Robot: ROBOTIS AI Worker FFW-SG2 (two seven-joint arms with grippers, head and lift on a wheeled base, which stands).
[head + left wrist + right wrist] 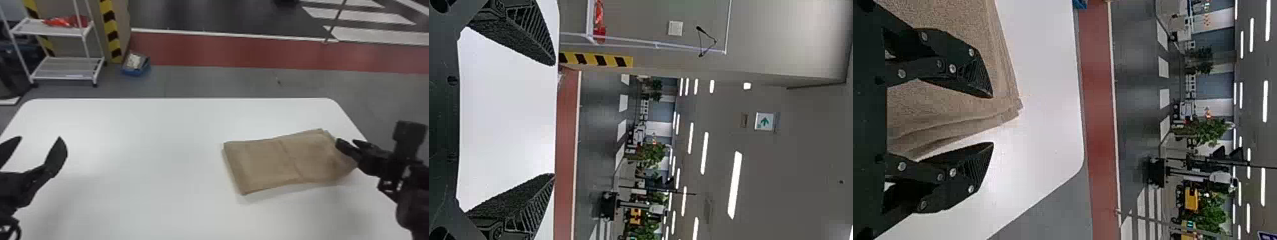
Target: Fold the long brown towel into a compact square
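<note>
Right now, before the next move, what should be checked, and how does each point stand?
1. Towel on the table: ok, it lies on the right part.
2. Towel a compact square: not ok, it is an oblong with a crease across it.
3. Layers aligned at the towel's right end: not ok, their edges look staggered.
4. Right gripper open at that end: ok, fingers apart.
5. Right fingertips' height right for a grasp: cannot tell.
6. Left gripper open and empty: ok, it is on the left, away from the towel.
</note>
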